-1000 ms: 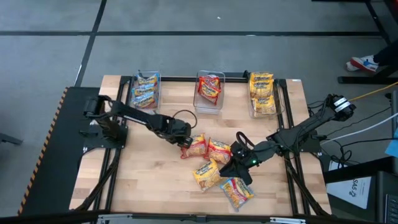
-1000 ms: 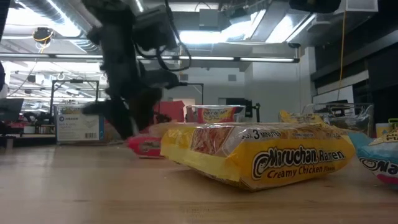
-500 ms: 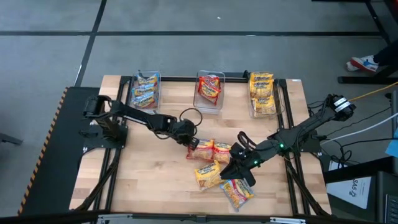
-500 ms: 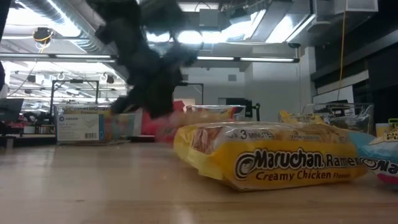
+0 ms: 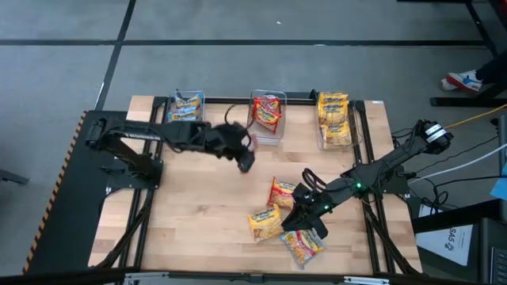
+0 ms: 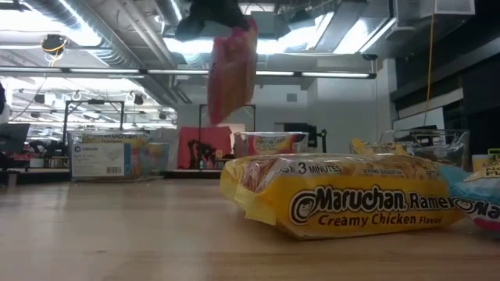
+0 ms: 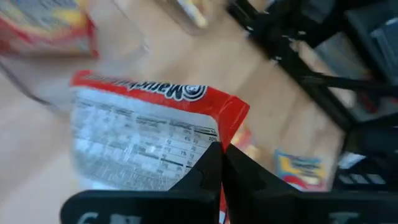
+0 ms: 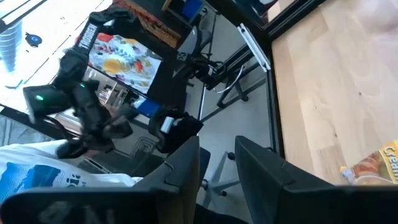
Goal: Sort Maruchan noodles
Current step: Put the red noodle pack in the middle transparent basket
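The left gripper (image 5: 245,161) is clamped on a red packet (image 7: 149,137) of Maruchan noodles, carrying it in the air above the counter (image 5: 198,222), near the middle bin (image 5: 268,134) – the one that already holds red packets. In the low view the packet (image 6: 231,70) hangs well clear of the wood. The step in hand looks like the carry to that bin; the next move calls for bringing the packet over the bin's opening and letting go.

The right gripper (image 5: 301,222) is held high above the unsorted packets – a yellow Creamy Chicken packet (image 5: 264,222), an orange packet (image 5: 282,191) and a blue packet (image 5: 303,245) lie below it. Its fingers (image 8: 180,168) stand partly apart, holding nothing visible. The left bin (image 5: 185,134) holds blue packets, the right bin (image 5: 336,144) yellow ones.
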Robot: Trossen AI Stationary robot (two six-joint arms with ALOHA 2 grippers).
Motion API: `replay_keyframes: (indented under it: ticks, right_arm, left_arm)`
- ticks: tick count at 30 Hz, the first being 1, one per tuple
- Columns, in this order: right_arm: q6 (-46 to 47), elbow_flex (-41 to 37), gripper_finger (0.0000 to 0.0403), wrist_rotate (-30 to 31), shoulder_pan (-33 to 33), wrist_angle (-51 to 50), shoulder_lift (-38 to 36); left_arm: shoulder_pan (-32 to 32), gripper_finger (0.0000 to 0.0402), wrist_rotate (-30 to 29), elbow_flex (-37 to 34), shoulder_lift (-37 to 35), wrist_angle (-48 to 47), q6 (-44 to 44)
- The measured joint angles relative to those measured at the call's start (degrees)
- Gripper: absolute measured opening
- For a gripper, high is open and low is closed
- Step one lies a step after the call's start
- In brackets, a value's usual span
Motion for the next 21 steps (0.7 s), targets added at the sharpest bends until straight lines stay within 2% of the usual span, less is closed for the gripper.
replay_keyframes:
  ticks: [2,6,17,21]
  right_arm:
    - [0.0,0.0,0.0108,0.0,0.0,0.8,0.0]
    - [-1.0,0.0,0.0108,0.3,0.0,1.6,0.0]
    - [-2.7,0.0,0.0108,1.7,0.0,1.9,0.0]
    - [-3.0,0.0,0.0108,4.4,0.0,2.0,0.0]
  left_arm:
    - [1.7,0.0000,-1.0,3.5,0.2,-3.7,3.3]
    - [6.5,0.0000,-0.1,7.6,0.8,-4.7,8.4]
    - [20.9,0.0000,6.1,8.0,2.5,-4.6,18.3]
    - [24.4,0.0000,8.7,8.2,4.7,-3.0,20.8]
